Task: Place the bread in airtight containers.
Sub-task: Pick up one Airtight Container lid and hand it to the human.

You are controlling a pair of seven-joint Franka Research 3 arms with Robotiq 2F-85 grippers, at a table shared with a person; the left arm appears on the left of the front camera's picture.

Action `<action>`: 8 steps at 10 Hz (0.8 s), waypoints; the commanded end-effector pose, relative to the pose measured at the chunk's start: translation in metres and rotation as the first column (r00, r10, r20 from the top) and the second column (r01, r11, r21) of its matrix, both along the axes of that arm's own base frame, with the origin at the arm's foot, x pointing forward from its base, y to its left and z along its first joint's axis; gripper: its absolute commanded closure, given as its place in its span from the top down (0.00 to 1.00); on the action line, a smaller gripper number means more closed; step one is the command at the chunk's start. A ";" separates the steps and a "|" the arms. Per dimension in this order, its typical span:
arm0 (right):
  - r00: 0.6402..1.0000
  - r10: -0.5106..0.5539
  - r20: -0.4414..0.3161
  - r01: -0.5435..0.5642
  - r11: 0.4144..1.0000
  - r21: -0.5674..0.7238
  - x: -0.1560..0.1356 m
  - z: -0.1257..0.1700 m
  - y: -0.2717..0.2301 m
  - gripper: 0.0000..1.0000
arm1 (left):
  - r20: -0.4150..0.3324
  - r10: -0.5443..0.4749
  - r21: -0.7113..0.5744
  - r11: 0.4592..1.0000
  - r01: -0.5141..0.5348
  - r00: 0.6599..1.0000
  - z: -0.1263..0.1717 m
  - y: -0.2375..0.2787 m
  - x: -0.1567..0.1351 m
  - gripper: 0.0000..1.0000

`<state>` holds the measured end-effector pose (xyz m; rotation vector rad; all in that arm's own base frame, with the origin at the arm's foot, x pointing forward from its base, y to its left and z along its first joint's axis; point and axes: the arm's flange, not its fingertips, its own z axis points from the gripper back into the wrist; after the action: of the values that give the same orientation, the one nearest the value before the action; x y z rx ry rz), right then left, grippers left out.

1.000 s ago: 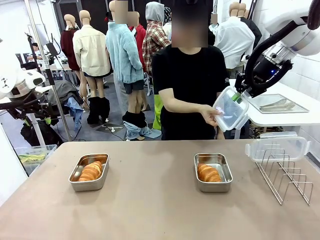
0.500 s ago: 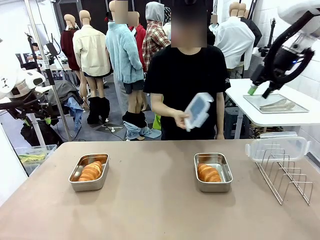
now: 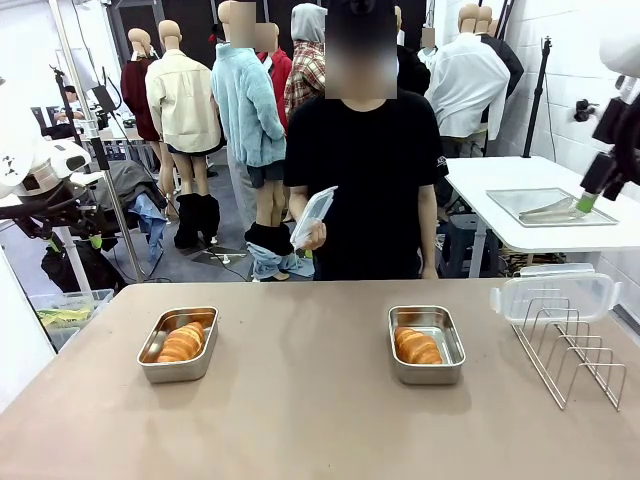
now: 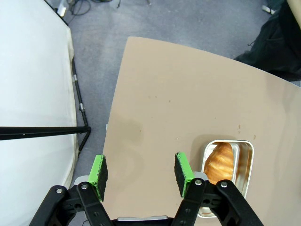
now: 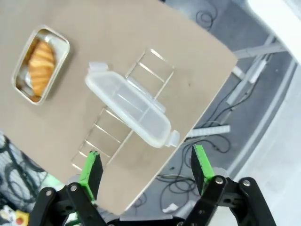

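- the tabletop (image 3: 300,430) is a plain tan sheet. beyond its far edge lie a grey floor, loose cables and a crowded room.
- far left, the left tool (image 4: 141,170) hangs over the tabletop's edge, jaws apart, nothing between its green pads.
- the left tin (image 3: 175,375) stands lidless on the tabletop's left half, with one bread roll (image 3: 182,342) lying inside.
- the left wrist view has this tin just beside one finger at the frame's bottom. it adds what the front view lacks: the floor past the tabletop's edge, a white panel (image 4: 28,94) and a thin black pole.
- in the middle, a person in a black top stands at the far side. one hand (image 3: 315,237) holds a clear lid (image 3: 314,210) tilted at chest height, well apart from both tins.
- the right tin (image 3: 428,377) is lidless too, holding a second bread roll (image 3: 418,347).
- near the right edge stands a wire rack (image 3: 560,345) with a second clear lid (image 3: 553,295) resting on top.
- behind it, a white side table (image 3: 480,178) carries a flat steel tray (image 3: 515,203).
- the right tool (image 5: 146,169) is raised high at the right, well apart from the rack, jaws wide and empty.
- the right wrist view looks down: that lid lies across the rack, the right tin sits apart from it, and cables trail on the floor past the tabletop's corner.
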<state>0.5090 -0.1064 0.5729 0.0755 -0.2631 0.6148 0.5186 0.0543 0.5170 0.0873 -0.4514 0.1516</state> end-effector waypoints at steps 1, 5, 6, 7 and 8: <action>0.999 -0.044 -0.020 0.045 0.999 0.014 0.010 0.008 0.012 0.93 | 0.004 0.000 0.001 1.000 0.000 1.000 0.002 0.000 0.000 0.75; 0.999 -0.044 -0.020 0.045 0.999 0.014 0.010 0.008 0.012 0.93 | 0.004 0.000 0.001 1.000 0.000 1.000 0.002 0.000 0.000 0.75; 0.999 -0.044 -0.020 0.045 0.999 0.014 0.010 0.008 0.012 0.93 | 0.004 0.000 0.001 1.000 0.000 1.000 0.002 0.000 0.000 0.75; 0.999 -0.044 -0.020 0.045 0.999 0.014 0.010 0.008 0.012 0.93 | 0.004 0.000 0.001 1.000 0.000 1.000 0.002 0.000 0.000 0.75; 0.999 -0.044 -0.020 0.045 0.999 0.014 0.010 0.008 0.012 0.93 | 0.004 0.000 0.001 1.000 0.000 1.000 0.002 0.000 0.000 0.75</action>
<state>0.5161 -0.0950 0.5792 0.0832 -0.2632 0.5826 0.5186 0.0542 0.5170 0.0873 -0.4514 0.1514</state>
